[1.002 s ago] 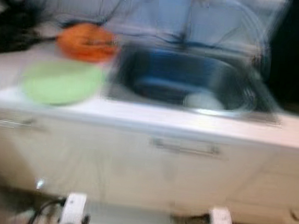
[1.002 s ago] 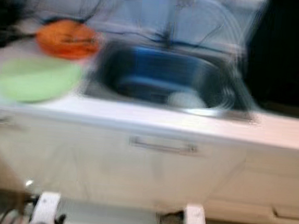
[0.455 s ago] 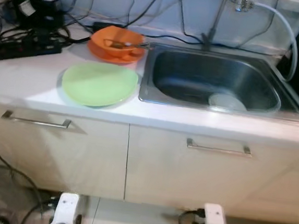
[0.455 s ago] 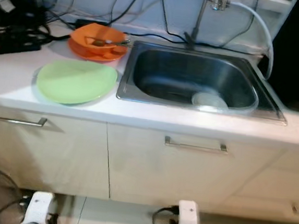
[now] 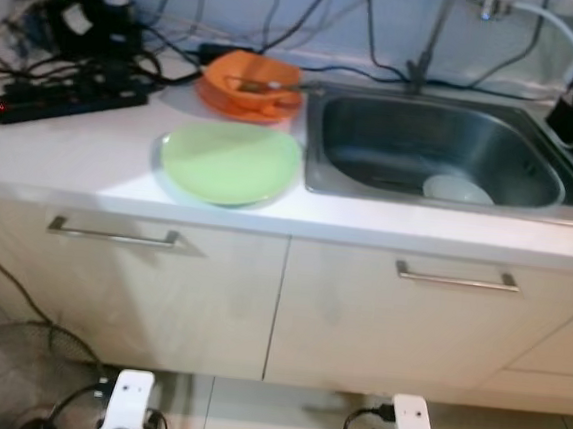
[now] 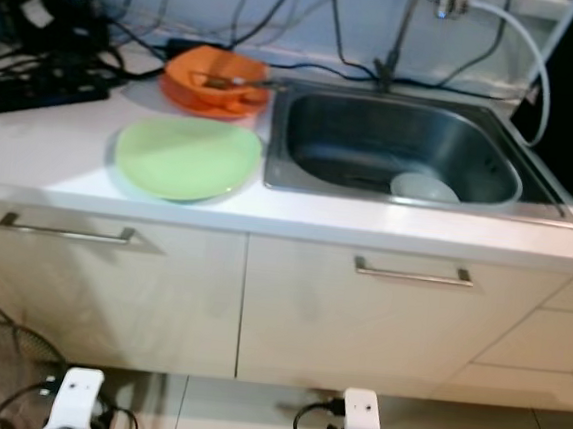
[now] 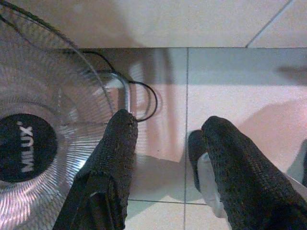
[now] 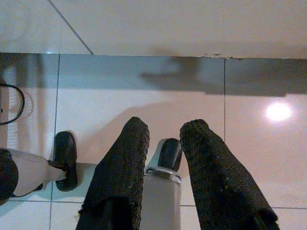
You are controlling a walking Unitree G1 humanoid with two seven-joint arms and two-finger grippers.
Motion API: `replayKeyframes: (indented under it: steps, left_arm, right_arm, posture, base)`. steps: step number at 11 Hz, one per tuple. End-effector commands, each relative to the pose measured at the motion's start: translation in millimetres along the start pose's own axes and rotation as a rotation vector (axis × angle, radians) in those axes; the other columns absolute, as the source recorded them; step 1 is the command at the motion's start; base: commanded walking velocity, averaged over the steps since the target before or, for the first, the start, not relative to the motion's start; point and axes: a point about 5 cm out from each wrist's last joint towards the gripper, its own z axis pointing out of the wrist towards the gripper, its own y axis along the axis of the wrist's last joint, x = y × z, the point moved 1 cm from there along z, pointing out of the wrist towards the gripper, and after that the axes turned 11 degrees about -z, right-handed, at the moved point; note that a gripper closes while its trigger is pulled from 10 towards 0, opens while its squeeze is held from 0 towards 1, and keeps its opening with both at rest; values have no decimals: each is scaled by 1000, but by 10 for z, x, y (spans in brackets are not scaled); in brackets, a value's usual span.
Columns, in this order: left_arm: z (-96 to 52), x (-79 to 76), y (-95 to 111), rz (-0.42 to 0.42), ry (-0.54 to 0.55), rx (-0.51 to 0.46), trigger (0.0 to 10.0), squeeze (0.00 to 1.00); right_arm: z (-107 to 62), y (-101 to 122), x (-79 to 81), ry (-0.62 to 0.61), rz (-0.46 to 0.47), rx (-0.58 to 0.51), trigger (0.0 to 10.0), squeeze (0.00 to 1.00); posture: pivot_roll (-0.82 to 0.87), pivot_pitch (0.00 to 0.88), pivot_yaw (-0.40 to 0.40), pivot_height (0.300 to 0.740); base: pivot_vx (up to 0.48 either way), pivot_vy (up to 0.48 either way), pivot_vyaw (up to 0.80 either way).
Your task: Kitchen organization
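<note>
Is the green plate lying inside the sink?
No, the green plate lies on the white counter, beside the sink.

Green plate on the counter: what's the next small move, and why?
Probably step closer to the counter first. The green plate lies flat left of the sink, with nothing on it, while the left end effector and right end effector both hang open over the floor tiles, well below counter height.

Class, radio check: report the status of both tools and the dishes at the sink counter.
Left tool and right tool open, empty, hanging over floor. Round green plate on counter, orange bowl behind it, white dish in steel sink. Floor fan obstructing on the left.
</note>
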Motion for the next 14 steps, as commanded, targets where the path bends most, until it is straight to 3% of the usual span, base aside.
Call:
replayKeyframes:
  steps: [1, 14]
  left_arm:
    - [1, -26, -10, 4, -1, 4, 10000, 0]
    - [8, -66, 26, 42, -40, 1, 10000, 0]
  right_arm:
    - [-6, -1, -57, -16, -12, 1, 10000, 0]
    - [-7, -13, -22, 1, -59, 1, 10000, 0]
  posture:
    - [172, 23, -10, 740]
    - [177, 0, -1, 740]
  base:
    - [0, 0, 0]
    - [0, 0, 0]
